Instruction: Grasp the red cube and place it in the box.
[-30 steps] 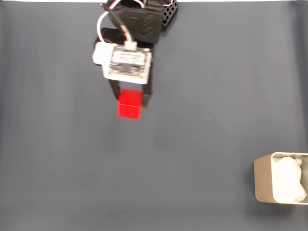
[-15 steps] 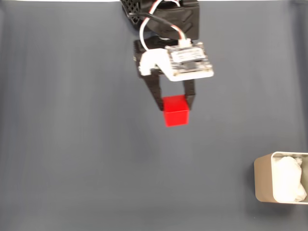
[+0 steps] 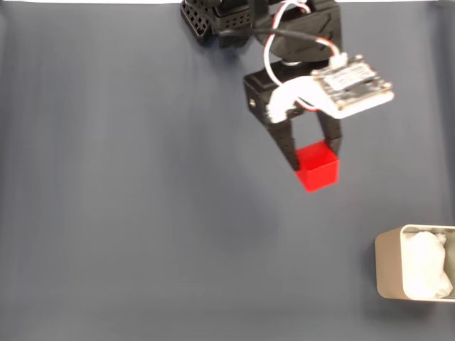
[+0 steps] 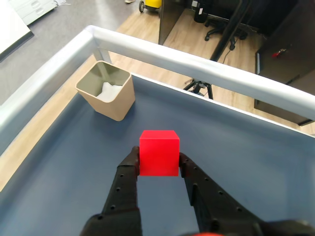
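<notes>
The red cube (image 3: 317, 166) (image 4: 158, 152) hangs above the blue-grey table, clamped between my gripper's two black fingers. My gripper (image 3: 313, 158) (image 4: 157, 160) is shut on it, in the upper middle-right of the fixed view. The beige box (image 3: 389, 264) (image 4: 116, 101) with white lining stands at the lower right edge of the fixed view, well below and to the right of the cube. In the wrist view the box sits ahead and to the left, near the table's corner.
The arm's black base (image 3: 220, 18) stands at the top edge of the fixed view. A grey raised rim (image 4: 197, 64) borders the table in the wrist view, with floor and office furniture beyond it.
My gripper has swung to the right across the fixed view with the red cube held in it, from upper left of centre to upper right, closer to the box.
</notes>
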Available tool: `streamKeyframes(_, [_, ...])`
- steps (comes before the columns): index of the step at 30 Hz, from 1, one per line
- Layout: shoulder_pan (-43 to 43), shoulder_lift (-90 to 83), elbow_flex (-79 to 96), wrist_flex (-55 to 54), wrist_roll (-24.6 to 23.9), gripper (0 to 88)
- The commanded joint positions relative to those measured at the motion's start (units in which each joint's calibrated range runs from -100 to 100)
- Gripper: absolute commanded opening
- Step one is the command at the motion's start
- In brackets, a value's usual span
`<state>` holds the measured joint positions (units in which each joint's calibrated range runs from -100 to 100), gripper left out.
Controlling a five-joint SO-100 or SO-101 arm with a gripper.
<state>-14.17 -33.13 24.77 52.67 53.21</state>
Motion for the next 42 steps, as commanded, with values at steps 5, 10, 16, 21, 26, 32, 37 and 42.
streamKeyframes(5, [-3.5,4.4,-6.7,-3.5,0.8,0.0])
streamKeyframes(10, [-4.7,8.7,-10.6,-4.5,0.6,0.0])
streamKeyframes(16, [-5.9,14.1,-15.6,-5.9,0.2,0.0])
streamKeyframes(21, [-6.6,18.3,-19.8,-6.8,0.0,0.0])
streamKeyframes(26, [-7.2,22.2,-23.6,-7.7,-0.3,0.0])
streamKeyframes(32, [-8.2,26.2,-27.4,-8.6,-0.3,0.0])
streamKeyframes(37, [-8.8,30.1,-30.8,-9.7,-0.3,0.0])
streamKeyframes(42, [-9.5,34.8,-35.5,-9.7,-0.2,0.0])
